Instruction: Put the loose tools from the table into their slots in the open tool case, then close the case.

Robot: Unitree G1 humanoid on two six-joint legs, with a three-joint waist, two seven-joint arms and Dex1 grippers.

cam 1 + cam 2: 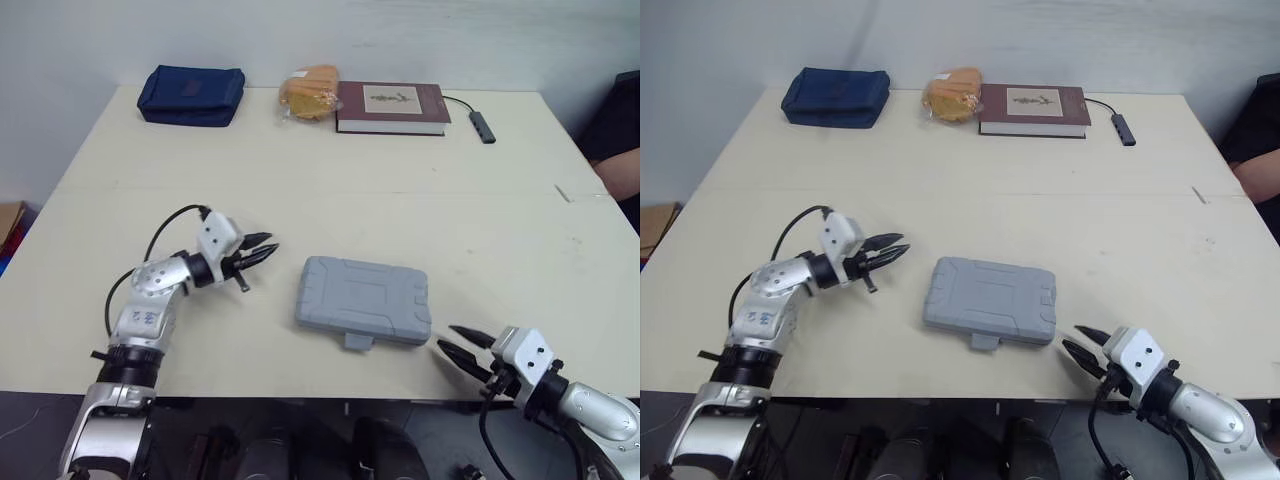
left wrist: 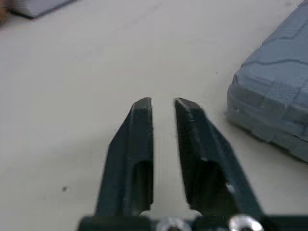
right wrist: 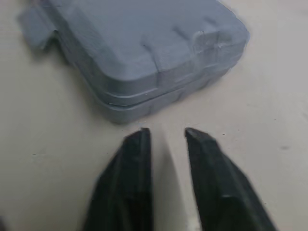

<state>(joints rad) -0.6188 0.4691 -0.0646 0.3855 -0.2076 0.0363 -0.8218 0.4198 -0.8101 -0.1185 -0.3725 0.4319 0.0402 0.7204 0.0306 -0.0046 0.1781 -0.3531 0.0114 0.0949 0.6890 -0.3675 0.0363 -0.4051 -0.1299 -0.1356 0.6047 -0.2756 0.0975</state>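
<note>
The grey tool case [image 1: 363, 301] lies closed and flat near the table's front edge, its latch tab [image 1: 358, 343] pointing toward me. My left gripper [image 1: 262, 250] hovers just left of the case, open with nothing between its fingers; the case's corner [image 2: 274, 110] shows beside it in the left wrist view. My right gripper [image 1: 458, 348] sits at the case's front right corner, open and empty, a short gap from the case [image 3: 144, 53].
Along the far edge lie a navy pouch [image 1: 191, 95], a bagged bun [image 1: 309, 92], a maroon book [image 1: 391, 107] and a small grey adapter on a cable [image 1: 483, 126]. A person's arm [image 1: 620, 170] shows at the right edge.
</note>
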